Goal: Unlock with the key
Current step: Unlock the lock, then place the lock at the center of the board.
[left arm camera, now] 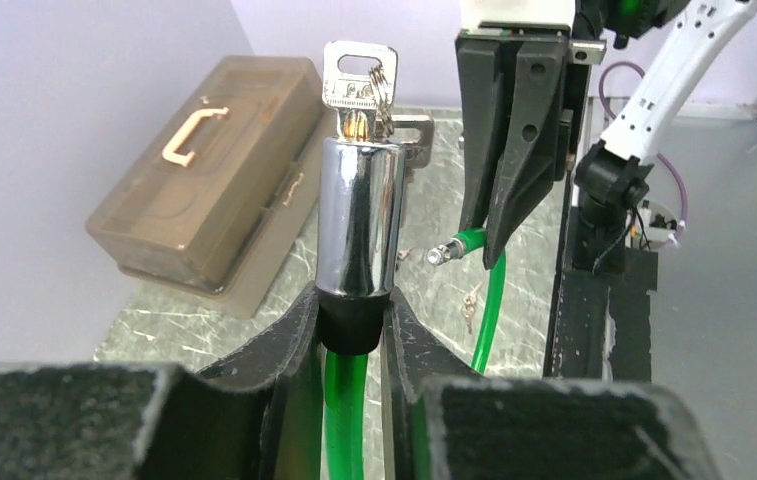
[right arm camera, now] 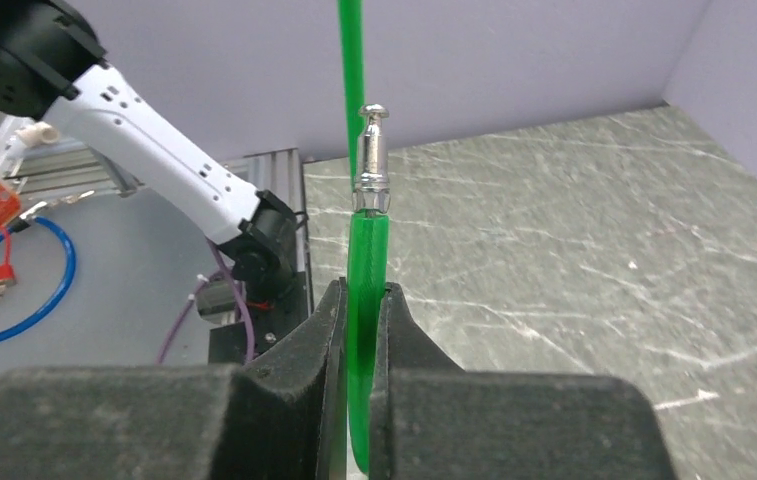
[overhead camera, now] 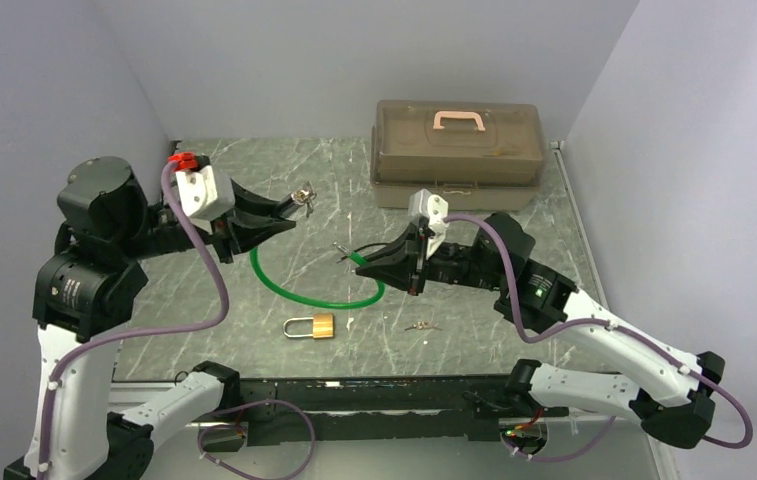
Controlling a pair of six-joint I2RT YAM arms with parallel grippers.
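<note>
So the key is stuck in the end of the chrome lock barrel, up off the table, and the left gripper is clamped on the barrel's black base. The right gripper is squeezed onto the green cable just below its bare pin, which sits apart from the barrel. The padlock lies by itself near the front edge.

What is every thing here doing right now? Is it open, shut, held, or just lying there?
key: stuck in the chrome lock barrel.
chrome lock barrel: held roughly level, nothing plugged in.
pin: out of the barrel, on the green cable.
left end effector: shut on the chrome lock barrel.
right end effector: shut on the green cable below the pin.
brass padlock: lying flat, shackle looks closed.
toolbox: lid shut.
</note>
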